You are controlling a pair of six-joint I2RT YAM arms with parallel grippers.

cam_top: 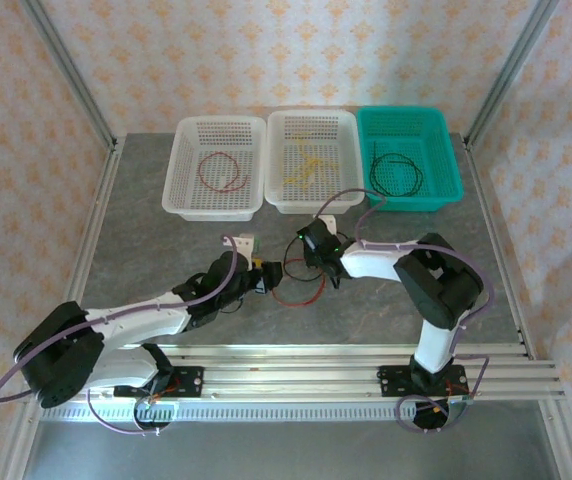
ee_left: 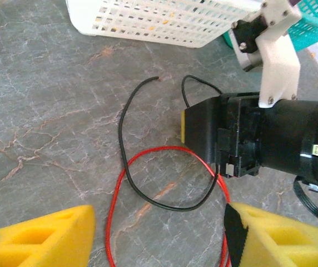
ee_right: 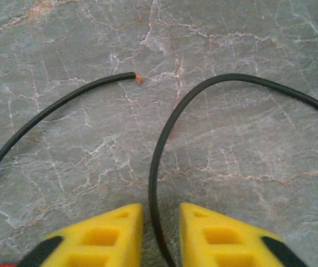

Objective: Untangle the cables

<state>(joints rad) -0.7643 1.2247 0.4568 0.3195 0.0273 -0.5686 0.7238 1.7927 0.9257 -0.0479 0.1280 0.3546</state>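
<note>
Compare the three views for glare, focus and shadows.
Top external: strong glare along the rail, light otherwise even. Left wrist: table sharp, yellow fingers near the lens soft. Right wrist: black cable crisp, its shadow faint.

Two white-and-black robot arms (cam_top: 136, 320) carry thin purple cables (cam_top: 351, 192). The wedge-shaped yellow foam fingers (ee_right: 109, 239) have holes and black patches. A white plastic plate (ee_left: 278, 50) shows small silver screws (ee_left: 269, 102).
</note>
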